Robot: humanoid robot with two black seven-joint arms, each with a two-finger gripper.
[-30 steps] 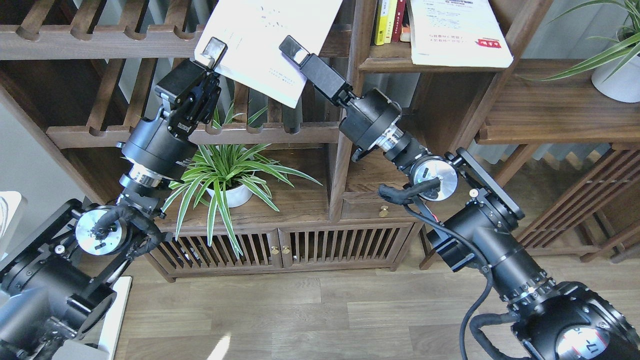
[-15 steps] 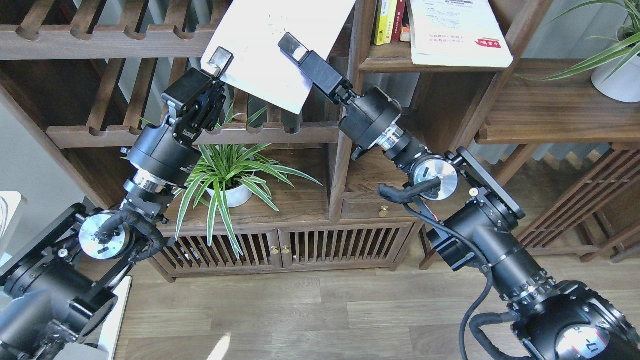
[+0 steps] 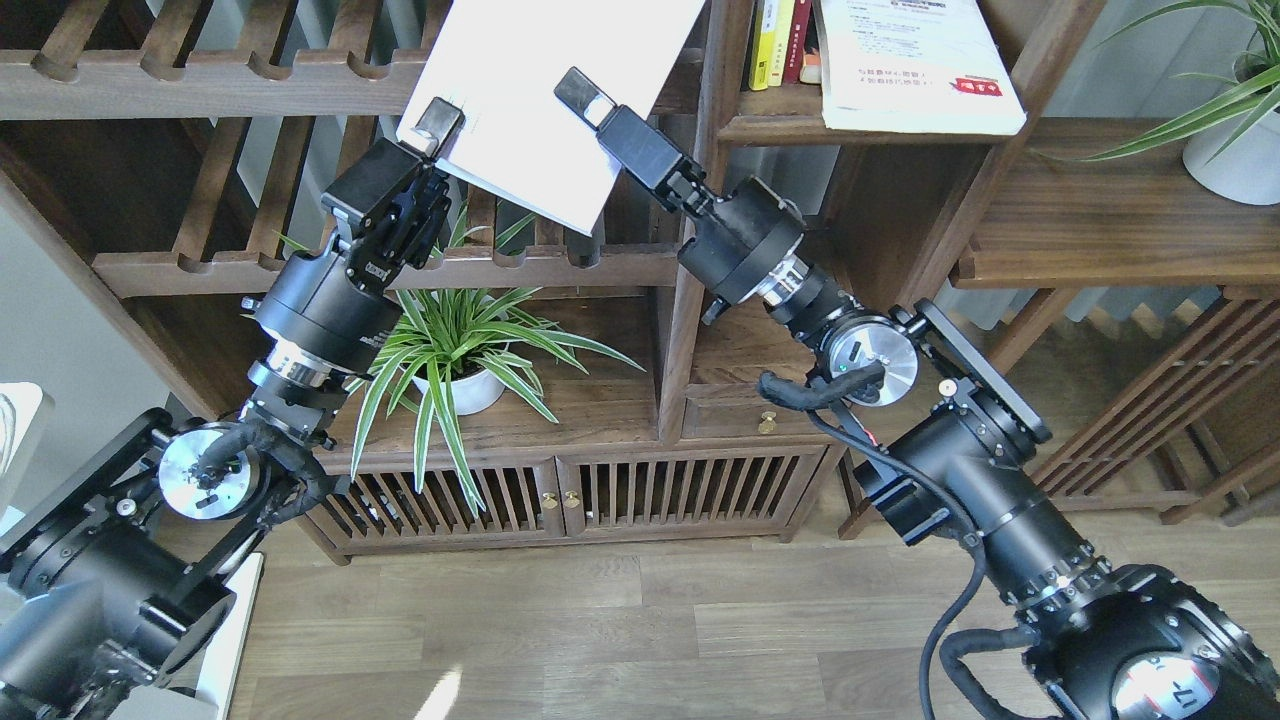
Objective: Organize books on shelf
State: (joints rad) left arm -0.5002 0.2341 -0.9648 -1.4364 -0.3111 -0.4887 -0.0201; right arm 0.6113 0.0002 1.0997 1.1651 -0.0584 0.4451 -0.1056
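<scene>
My left gripper (image 3: 437, 118) is shut on the lower left corner of a pale white book (image 3: 545, 80), held tilted in front of the slatted rack. My right gripper (image 3: 578, 88) reaches the book's lower right part. One finger lies on the book's face and the other is hidden. A large white book with a small red label (image 3: 915, 60) lies on the flat walnut shelf (image 3: 765, 128) at the upper right, overhanging its front edge. The dark book with the orange-red cover is out of view.
Yellow and red upright books (image 3: 778, 40) stand at the shelf's left end. A wooden post (image 3: 715, 120) separates the rack from the shelf. A potted plant (image 3: 455, 350) stands on the cabinet below, another plant (image 3: 1235, 120) at the far right.
The pale book has sunk and shifted a little to the right, with its printed lines no longer showing. My left gripper moved down with it. My right gripper barely moved.
</scene>
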